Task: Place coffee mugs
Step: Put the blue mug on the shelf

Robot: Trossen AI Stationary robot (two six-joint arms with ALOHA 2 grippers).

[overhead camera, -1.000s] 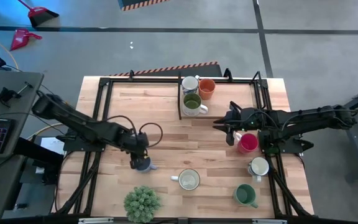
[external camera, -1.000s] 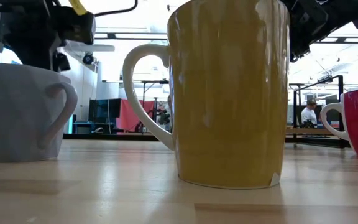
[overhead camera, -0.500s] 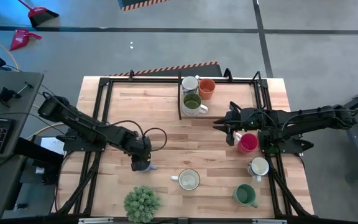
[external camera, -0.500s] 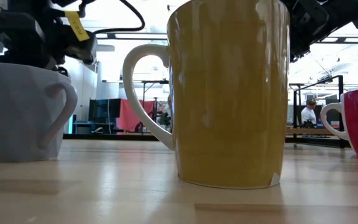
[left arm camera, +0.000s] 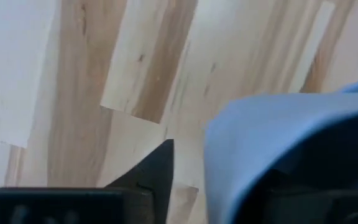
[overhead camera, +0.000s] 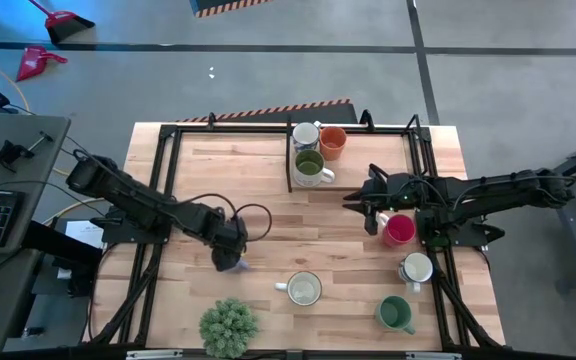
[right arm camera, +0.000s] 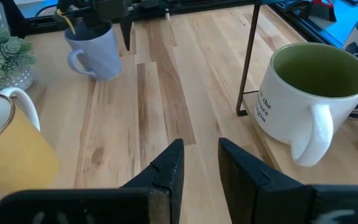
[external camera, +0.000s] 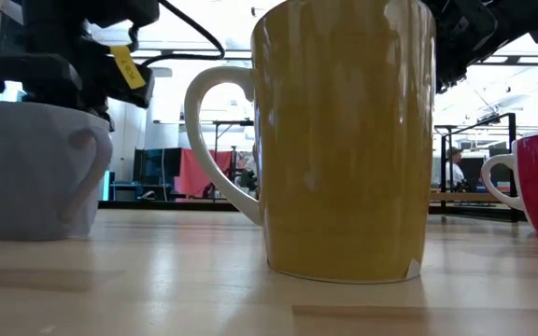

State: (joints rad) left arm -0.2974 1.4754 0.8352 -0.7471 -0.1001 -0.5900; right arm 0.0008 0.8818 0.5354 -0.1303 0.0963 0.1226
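Wooden planks make up the table (overhead camera: pixel 268 215), and on its left half stands the pale blue-grey ceramic mug (right arm camera: pixel 95 48). From above, the left tool (overhead camera: pixel 230 255) sits directly on this mug, one finger inside the rim and one outside; whether it already pinches the wall I cannot tell. The right tool (right arm camera: pixel 199 165), slightly spread and empty, waits far away beside the magenta mug (overhead camera: pixel 399 230).
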